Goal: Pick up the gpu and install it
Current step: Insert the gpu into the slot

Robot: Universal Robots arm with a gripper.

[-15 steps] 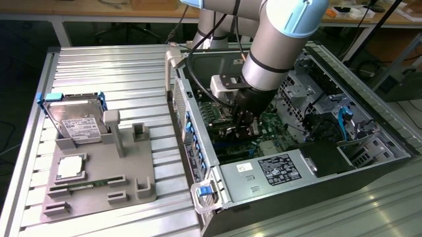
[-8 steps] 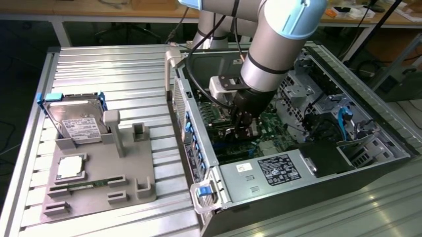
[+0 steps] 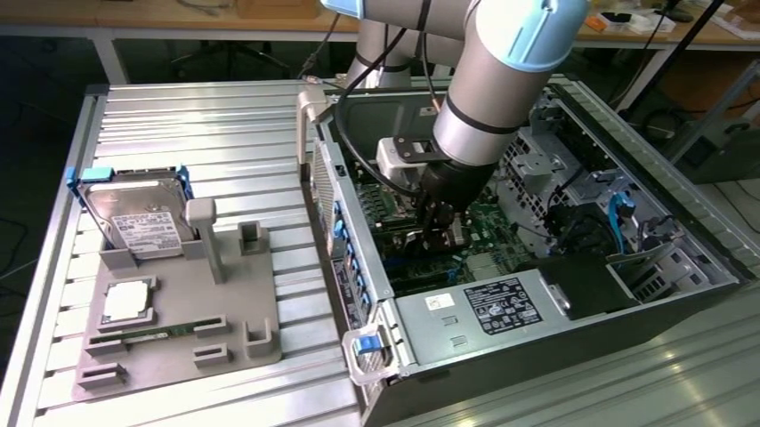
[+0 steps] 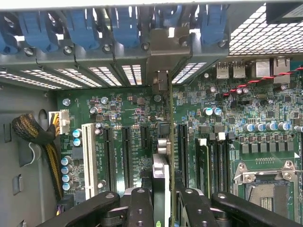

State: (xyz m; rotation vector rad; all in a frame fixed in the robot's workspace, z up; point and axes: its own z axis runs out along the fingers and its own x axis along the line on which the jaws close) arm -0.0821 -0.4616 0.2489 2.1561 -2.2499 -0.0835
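Setting: robotics lab or test workshop, probably within a larger shared workroom. Evidence: ribbed aluminium worktable (image 3: 190, 124) carrying an open desktop computer case (image 3: 522, 294) laid on its side; grey fixture tray (image 3: 178, 311) with moulded holders, one keeping a hard drive (image 3: 137, 222) upright; industrial robot arm (image 3: 499, 80) reaching into the case; light wooden benches (image 3: 155, 18) with clutter at the back; dark floor with trailing cables, indistinct.
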